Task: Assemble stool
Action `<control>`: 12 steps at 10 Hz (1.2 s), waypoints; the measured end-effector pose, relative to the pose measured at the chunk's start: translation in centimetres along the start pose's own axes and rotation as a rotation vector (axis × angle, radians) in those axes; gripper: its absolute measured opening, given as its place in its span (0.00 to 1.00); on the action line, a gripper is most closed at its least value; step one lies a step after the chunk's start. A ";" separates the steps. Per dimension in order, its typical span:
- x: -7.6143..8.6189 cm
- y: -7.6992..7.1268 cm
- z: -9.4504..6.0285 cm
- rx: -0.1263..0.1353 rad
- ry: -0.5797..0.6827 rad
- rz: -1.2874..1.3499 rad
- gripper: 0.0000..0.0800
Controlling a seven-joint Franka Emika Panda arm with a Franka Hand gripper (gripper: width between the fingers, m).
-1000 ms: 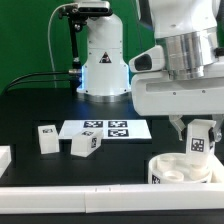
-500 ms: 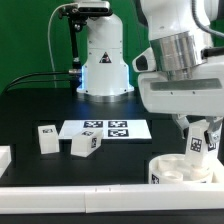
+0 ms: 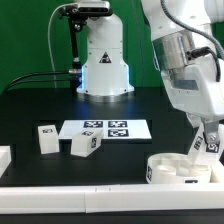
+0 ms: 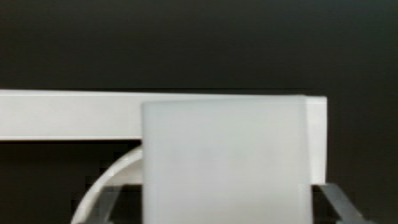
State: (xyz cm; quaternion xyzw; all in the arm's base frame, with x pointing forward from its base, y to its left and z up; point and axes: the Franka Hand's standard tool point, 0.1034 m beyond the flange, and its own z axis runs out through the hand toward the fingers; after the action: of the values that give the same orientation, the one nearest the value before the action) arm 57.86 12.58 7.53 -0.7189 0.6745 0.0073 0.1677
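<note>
**Hazard assessment, nearest item first (clock positions are read on the exterior view, with the marker board as dial centre)**

1. A border rail (image 3: 60, 190) runs along the near edge of the tabletop (image 3: 30, 110). The seat disc (image 3: 172, 170) lies just behind it at 4 o'clock, with its open side up.
2. The gripper (image 3: 204, 136) is clenched on the held leg (image 3: 208, 150). In the wrist view the leg is seen seated between the fingers (image 4: 333, 205). The leg hangs tilted, not upright, over the right side of the disc. Whether it touches the disc cannot be told.
3. Probable fault: if the leg is lowered at this tilt, its lower corner is likely to strike the rim or the floor of the disc and not enter a socket. The sockets are visible in the exterior view, but alignment cannot be confirmed.
4. Consequent fault: the disc appears braced in the corner of the rails. A sideways load is expected to slide it away from the rails or to tip it.
5. Secondary fault: a jammed corner could rotate the leg within the grip and spoil its alignment.
6. Two loose legs (image 3: 66, 141) lie at 8 o'clock, well apart from the disc. No collision with them is expected. The arm base (image 3: 103, 62) stands at 12 o'clock.
</note>
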 end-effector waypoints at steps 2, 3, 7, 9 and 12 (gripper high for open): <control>0.0 0.0 0.0 0.000 0.000 -0.002 0.70; -0.1 0.0 0.0 -0.003 0.000 -0.031 0.70; -1.1 -0.6 -2.2 -0.090 -0.067 -0.491 0.81; -0.9 -0.5 -2.0 -0.083 -0.065 -0.598 0.81; -1.0 -0.2 -1.9 -0.102 -0.074 -0.862 0.81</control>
State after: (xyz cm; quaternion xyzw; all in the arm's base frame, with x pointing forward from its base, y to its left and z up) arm 57.52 13.07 9.59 -0.9413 0.3053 -0.0044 0.1438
